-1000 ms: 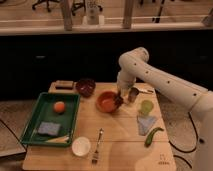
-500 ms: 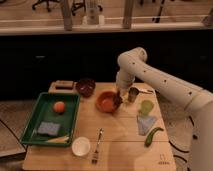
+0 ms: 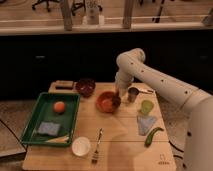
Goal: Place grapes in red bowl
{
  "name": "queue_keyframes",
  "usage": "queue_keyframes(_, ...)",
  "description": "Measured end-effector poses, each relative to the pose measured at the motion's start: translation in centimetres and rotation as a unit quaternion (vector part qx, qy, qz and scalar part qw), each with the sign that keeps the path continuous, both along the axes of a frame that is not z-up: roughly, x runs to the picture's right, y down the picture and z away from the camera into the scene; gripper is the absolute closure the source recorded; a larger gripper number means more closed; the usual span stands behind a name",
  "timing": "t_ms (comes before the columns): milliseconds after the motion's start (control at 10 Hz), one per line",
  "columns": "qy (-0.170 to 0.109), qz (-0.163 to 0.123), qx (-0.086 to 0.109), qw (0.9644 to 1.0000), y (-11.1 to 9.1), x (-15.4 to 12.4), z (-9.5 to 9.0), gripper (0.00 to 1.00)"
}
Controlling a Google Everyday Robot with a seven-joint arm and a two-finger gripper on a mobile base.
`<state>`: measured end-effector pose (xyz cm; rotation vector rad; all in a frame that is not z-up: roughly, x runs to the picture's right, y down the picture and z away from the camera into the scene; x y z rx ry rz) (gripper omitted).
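The red bowl (image 3: 104,103), shallow and orange-red, sits in the middle of the wooden table. My gripper (image 3: 118,96) hangs from the white arm, over the bowl's right rim. A dark lump (image 3: 115,102) is held in the closed gripper, above the bowl's right side. It looks like the grapes, but I cannot tell them apart from the gripper's own tip. No grapes show anywhere on the table.
A dark maroon bowl (image 3: 86,86) and a small brown box (image 3: 64,84) stand at the back. A green tray (image 3: 35,120) at the left holds an orange ball and a blue sponge. At the front are a white bowl (image 3: 80,146) and a fork (image 3: 96,145). To the right are a metal cup (image 3: 133,94), green cup (image 3: 146,107), blue cloth (image 3: 145,124) and green vegetable (image 3: 153,135).
The gripper has barely moved and is still over the red bowl's right rim. Nothing else has moved.
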<state>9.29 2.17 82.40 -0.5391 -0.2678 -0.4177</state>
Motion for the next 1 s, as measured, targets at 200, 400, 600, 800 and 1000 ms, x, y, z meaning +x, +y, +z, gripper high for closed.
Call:
queue_keyframes(200,-0.004,-0.004,-0.004,1.0,0.1,-0.4,0.5,0.97)
queue_keyframes(400,-0.005,-0.004,-0.006,1.0,0.2,-0.2,1.1,0.97)
queue_keyframes(600,-0.007,-0.006,-0.007,0.9999,0.1,-0.6,1.6,0.97)
queue_keyframes(800,-0.008,-0.006,-0.009,0.9999,0.1,-0.8,1.9,0.97)
queue_keyframes(1000,-0.008,-0.006,-0.01,0.9999,0.0,-0.8,2.3,0.97)
